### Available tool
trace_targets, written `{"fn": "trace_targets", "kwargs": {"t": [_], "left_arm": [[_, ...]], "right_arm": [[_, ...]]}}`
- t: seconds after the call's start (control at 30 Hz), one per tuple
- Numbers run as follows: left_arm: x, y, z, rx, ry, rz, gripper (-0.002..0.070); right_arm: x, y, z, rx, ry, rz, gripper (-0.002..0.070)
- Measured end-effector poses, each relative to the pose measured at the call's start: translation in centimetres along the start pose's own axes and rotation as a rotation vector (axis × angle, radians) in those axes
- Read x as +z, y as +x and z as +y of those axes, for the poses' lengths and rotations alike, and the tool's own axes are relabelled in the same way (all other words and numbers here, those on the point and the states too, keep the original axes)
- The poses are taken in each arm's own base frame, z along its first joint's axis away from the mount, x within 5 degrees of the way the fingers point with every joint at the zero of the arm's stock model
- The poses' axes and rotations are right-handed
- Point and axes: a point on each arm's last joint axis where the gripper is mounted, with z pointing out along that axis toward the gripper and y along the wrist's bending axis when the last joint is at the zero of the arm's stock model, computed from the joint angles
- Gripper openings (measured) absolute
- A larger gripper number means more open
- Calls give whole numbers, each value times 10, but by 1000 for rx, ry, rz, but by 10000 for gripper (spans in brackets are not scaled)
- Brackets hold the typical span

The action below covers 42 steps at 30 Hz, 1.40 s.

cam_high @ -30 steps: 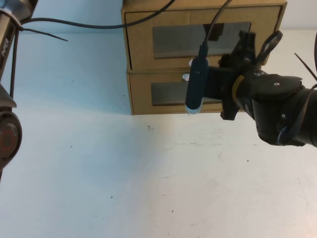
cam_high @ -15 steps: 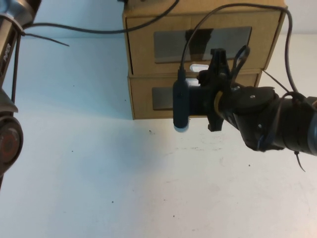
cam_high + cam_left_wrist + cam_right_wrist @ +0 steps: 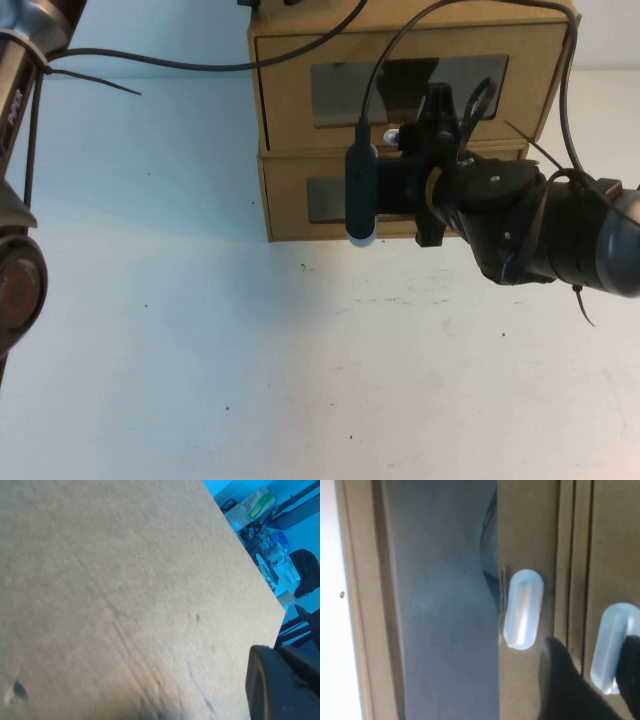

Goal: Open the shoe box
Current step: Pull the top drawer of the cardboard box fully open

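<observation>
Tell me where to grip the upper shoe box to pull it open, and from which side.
Grip its small white oval handle, under the window on the front. Come straight at the front, one finger above and one below: the handle lies sideways and is narrow that way. The right gripper, open, straddles it; the left gripper is close over plain cardboard.

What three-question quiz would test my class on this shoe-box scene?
1. True or false: the right claw stands open astride a pale handle.
2. The upper shoe box rests on: A the table; B the lower shoe box; C the right arm.
3. The left claw sits close against a broad flat surface; what material is it?
Key: 1 true; 2 B; 3 cardboard.
</observation>
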Motion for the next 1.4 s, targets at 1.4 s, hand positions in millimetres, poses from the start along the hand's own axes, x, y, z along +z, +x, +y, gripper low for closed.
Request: {"fn": "trace_targets", "kwargs": {"t": [1.4], "left_arm": [[1,0,1,15,-4,2,-4]], "right_arm": [[9,-2,-11,96,41,24,43]]}}
